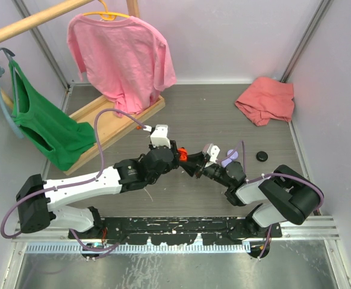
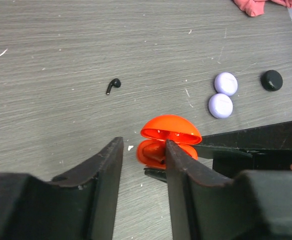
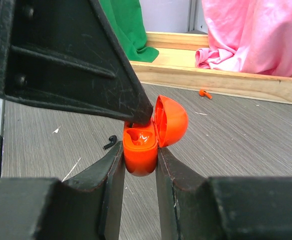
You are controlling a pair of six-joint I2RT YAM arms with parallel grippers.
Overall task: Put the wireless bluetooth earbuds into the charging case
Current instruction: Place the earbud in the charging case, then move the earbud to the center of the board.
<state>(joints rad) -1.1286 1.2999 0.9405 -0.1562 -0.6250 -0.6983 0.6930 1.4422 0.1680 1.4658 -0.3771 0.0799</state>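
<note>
The orange-red charging case (image 3: 140, 152) stands with its lid (image 3: 172, 120) swung open, and my right gripper (image 3: 140, 148) is shut on its lower half well above the floor. My left gripper (image 2: 143, 145) is open; floor shows between its fingers. Its right fingertip (image 3: 141, 118) rests at the case's open top. A darker orange-red shape (image 2: 158, 152) lies in the case's socket beside that fingertip; I cannot tell whether it is an earbud. A black earbud (image 2: 113, 86) lies loose on the floor beyond the case. An orange-red earbud (image 3: 204, 93) lies by the wooden base.
Two lilac round shells (image 2: 223, 95) sit side by side right of the orange case, with a black round case (image 2: 271, 80) further right. A wooden rack base (image 1: 118, 123) carries a pink shirt (image 1: 121, 54) and a green top (image 1: 43, 129). A pink cloth (image 1: 265, 99) lies at the back right.
</note>
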